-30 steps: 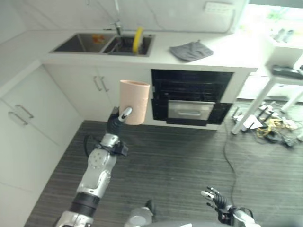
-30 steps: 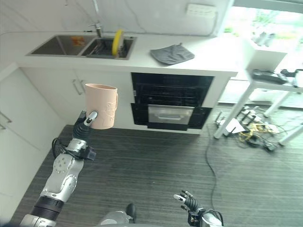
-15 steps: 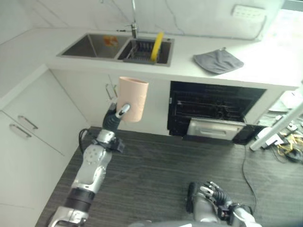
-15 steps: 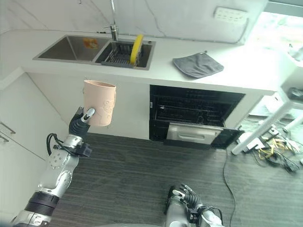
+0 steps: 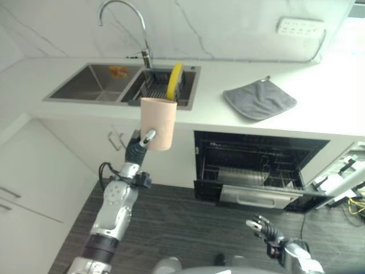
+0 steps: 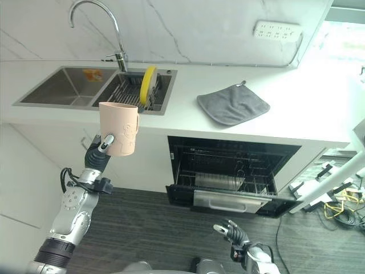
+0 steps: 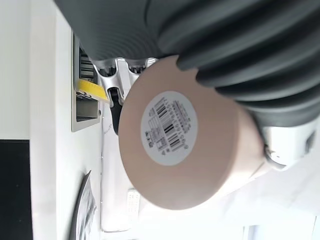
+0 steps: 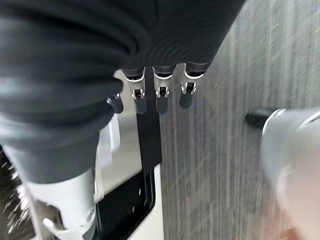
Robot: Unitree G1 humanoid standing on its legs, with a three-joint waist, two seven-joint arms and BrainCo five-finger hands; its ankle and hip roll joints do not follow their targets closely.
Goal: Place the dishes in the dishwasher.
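A peach-pink cup [image 5: 158,123] stands upright in the air, in front of the counter edge below the sink. My left hand [image 5: 137,152] is shut on its lower part. The left wrist view faces the cup's round base [image 7: 170,145] with a barcode label. A yellow plate [image 5: 174,80] stands on edge in the rack of the right sink basin. Under the counter the dishwasher [image 5: 251,197] is open, its lower rack slid partly out. My right hand [image 5: 264,229] hangs low above the floor in front of the dishwasher, its fingers [image 8: 157,95] straight and holding nothing.
A grey cloth [image 5: 260,100] lies on the white counter [image 5: 331,108] right of the sink. A tall faucet [image 5: 122,17] rises behind the basins. White cabinets [image 5: 34,171] run along the left. Table legs and cables [image 5: 345,182] crowd the floor at far right.
The camera has shifted, so counter and sink now sit lower and closer. The cup stays held upright in my left hand. The right hand has moved slightly rightward.
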